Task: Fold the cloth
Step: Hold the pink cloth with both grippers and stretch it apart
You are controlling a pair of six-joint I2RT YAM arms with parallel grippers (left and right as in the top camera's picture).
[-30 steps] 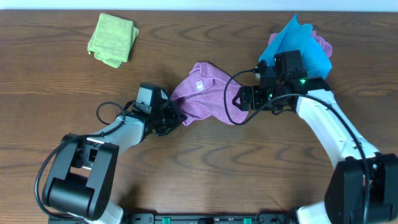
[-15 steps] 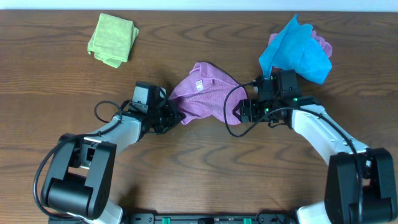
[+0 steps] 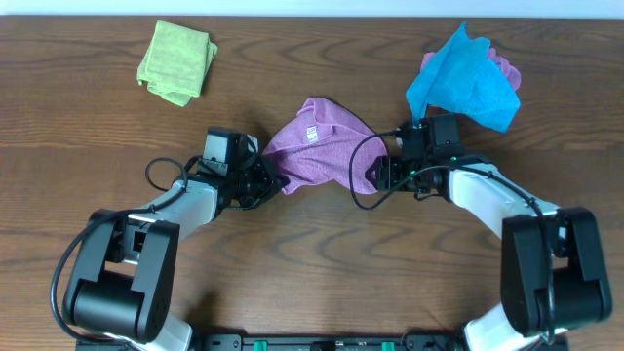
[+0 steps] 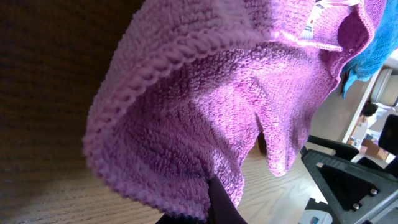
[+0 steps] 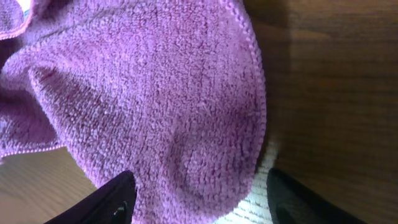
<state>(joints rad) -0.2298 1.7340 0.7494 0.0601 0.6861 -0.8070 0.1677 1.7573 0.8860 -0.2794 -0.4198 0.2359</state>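
Your soft purple microfibre cloth (image 3: 317,148) sits bunched and humped in the middle of the brown wooden counter (image 3: 312,263), between the two arms, with its small white tag (image 3: 312,133) facing up near the top of the hump.

Your left gripper (image 3: 275,181) is at the cloth's lower left corner. In the left wrist view the fabric puckers down to a dark finger (image 4: 222,202) and the hem curls over above it, so this gripper looks clamped on the cloth.

Your right gripper (image 3: 374,174) is at the cloth's lower right edge. In the right wrist view its two dark fingers (image 5: 117,198) stand wide apart, with the rounded, hemmed corner of the cloth lying between them on the counter, not pinched.

A bright blue cloth (image 3: 463,83) lies crumpled at the far right, just behind the right arm, partly covering another pinkish-purple cloth (image 3: 505,68). A folded lime-green cloth (image 3: 177,60) lies at the far left, well apart from everything else.
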